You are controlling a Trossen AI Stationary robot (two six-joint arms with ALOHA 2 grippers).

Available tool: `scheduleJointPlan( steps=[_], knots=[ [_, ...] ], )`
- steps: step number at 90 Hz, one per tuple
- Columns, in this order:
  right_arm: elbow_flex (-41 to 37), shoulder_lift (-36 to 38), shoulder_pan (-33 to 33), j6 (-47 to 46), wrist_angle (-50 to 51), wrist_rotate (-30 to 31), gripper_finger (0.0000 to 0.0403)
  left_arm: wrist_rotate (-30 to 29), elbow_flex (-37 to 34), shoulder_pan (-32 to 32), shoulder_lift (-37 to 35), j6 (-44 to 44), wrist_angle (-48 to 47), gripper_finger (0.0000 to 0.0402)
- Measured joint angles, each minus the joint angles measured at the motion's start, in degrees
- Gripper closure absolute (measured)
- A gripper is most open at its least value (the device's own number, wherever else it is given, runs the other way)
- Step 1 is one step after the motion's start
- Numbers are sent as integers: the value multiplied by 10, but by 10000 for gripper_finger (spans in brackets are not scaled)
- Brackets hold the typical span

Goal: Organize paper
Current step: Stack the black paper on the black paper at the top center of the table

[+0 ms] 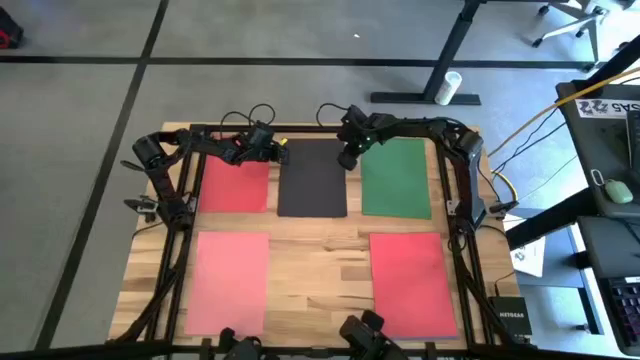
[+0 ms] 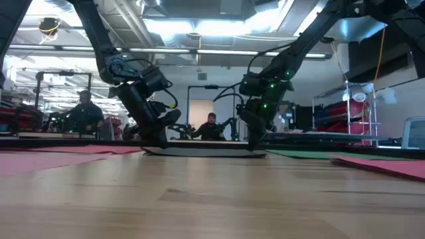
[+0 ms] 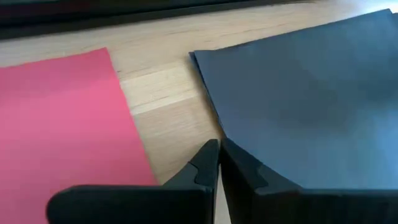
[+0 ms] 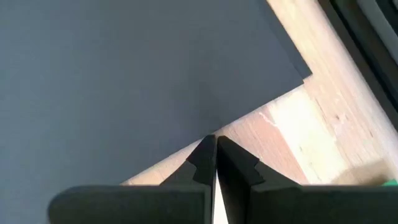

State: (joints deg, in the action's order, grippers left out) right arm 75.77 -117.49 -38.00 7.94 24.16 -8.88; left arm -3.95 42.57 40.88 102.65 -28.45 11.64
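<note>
both arms reaching to the far edge of the wooden surface (image 1: 320, 270), each pincer closed on an edge of the black sheet (image 1: 312, 178) lying flat in the middle of the far row. left pincer (image 1: 277, 150) at the sheet's far left corner, right pincer (image 1: 347, 158) on the right edge near the far corner; fingers in both wrist views pressed together with the black sheet's edge (image 3: 298, 106) running right between the tips (how much paper is actually caught cannot be told). red sheet (image 1: 236, 184) just beside the black one on the left, green sheet (image 1: 397, 178) just beside it on the right, two more red-pink sheets (image 1: 230, 280) and (image 1: 413, 283) in the near row, well apart from both pincers. blue sheet not seen.

probable step: lifting or sliding the black sheet as a pair. best done with both pincers rising level and together, keeping the sheet taut but not stretched, since thin paper creases or tears under uneven pull. worth keeping the lift low and clear of the neighbouring red and green edges. seen from table height, the black sheet (image 2: 199, 151) barely off the wood between the two arms, people seated in the room beyond.
</note>
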Motion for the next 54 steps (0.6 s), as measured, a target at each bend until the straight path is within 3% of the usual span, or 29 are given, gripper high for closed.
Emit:
scheduleJointPlan(
  steps=[54],
  knots=[
    [0,0,0,16,-3,2,403,2,-1,0,-1,5,9,402]
  ],
)
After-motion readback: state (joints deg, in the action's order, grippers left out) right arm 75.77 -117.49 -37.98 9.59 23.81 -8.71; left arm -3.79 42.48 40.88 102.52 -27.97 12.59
